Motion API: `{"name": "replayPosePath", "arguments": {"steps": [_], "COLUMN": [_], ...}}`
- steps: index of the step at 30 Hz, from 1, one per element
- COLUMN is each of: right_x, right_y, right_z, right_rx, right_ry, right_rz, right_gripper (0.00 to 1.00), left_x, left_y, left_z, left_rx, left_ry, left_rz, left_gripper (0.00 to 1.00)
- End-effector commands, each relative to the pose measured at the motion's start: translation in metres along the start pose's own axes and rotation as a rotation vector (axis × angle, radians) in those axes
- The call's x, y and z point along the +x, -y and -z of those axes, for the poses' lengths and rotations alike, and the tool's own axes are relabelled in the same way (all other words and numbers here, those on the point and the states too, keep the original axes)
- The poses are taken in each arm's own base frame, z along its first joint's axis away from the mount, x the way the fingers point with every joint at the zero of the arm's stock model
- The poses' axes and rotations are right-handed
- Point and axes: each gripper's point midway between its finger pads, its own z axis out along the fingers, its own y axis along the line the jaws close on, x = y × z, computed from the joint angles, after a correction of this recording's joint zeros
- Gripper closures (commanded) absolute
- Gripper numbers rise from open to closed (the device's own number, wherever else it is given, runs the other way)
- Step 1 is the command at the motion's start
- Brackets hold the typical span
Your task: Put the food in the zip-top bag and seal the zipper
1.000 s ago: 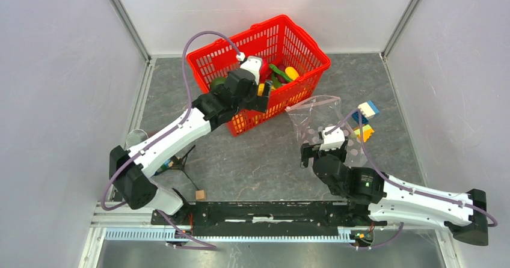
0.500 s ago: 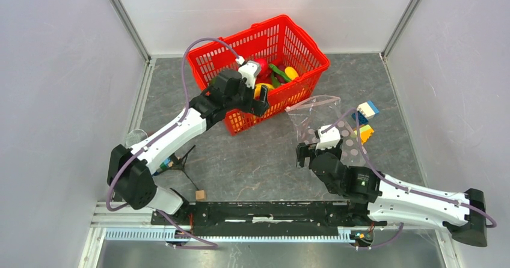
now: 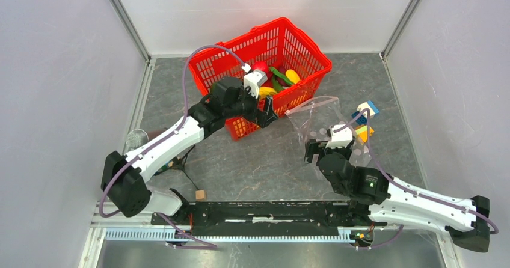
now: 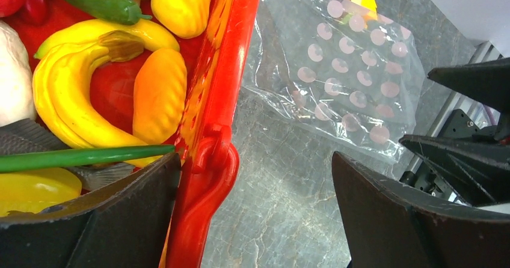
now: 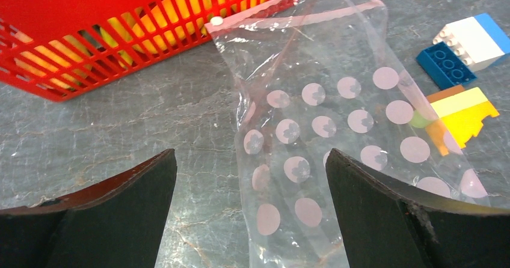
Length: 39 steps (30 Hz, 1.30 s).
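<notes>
The left jaws are spread wide and grip nothing. They straddle the near corner of a red basket (image 4: 225, 70): one finger hangs over the food inside and the other over the bare grey worktop (image 4: 282, 208). The right jaws are also wide open and empty. They hang well above the worktop, with the closed end of the bag (image 5: 337, 118) lying between the fingers.

The food sits in the basket, at the far middle of the worktop. Nearest the left jaws are yellow bananas (image 4: 72, 88), an orange piece (image 4: 159, 94) beside them, a green chilli (image 4: 99, 3) and a rounded yellow piece (image 4: 183, 3).

The clear bag with pale pink dots lies flat on the worktop right of centre, just beside the basket's near right side. Its zipper (image 5: 264, 11) is the edge closest to the basket, and I cannot tell whether it is sealed.

Toy bricks (image 5: 475, 36) lie by the bag's right edge. The yellow brick (image 5: 460, 109) lies partly under the plastic.

A small wooden cube (image 3: 200, 194) rests near the front edge of the worktop, between the two arms' bases.
</notes>
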Motion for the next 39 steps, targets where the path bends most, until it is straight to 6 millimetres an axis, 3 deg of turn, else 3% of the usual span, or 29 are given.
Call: {"name": "replayPosePath", "arguments": {"steps": [1, 7, 12, 19, 25, 32, 39], "right_x": [-0.01, -0.005, -0.011, -0.028, -0.006, 0.039, 0.071], "right_y": [0.005, -0.007, -0.029, -0.147, -0.232, -0.274, -0.333], "right_z": [0.003, 0.0, -0.002, 0.033, 0.066, 0.067, 0.064], "right_rx": [0.016, -0.025, -0.109, -0.724, -1.029, -1.041, -1.077], "right_ry": [0.026, -0.005, -0.009, 0.021, -0.035, -0.041, 0.01], "right_rz": [-0.048, 0.0, 0.024, 0.074, 0.12, 0.16, 0.242], "right_gripper": [0.02, 0.02, 0.02, 0.02, 0.02, 0.02, 0.02], "left_x": [0.023, -0.038, -0.058, -0.074, -0.084, -0.077, -0.082], "left_y": [0.019, 0.032, 0.044, 0.054, 0.056, 0.019, 0.029], "left_z": [0.017, 0.05, 0.071, 0.104, 0.148, 0.203, 0.239], "left_rx": [0.03, 0.03, 0.06, 0.061, 0.0, -0.262, -0.249], "left_ry": [-0.072, 0.119, 0.183, 0.205, 0.24, 0.29, 0.337], "left_rz": [0.047, -0.015, -0.045, -0.062, -0.045, -0.013, -0.02], "left_gripper": [0.0, 0.0, 0.0, 0.0, 0.0, 0.0, 0.0]}}
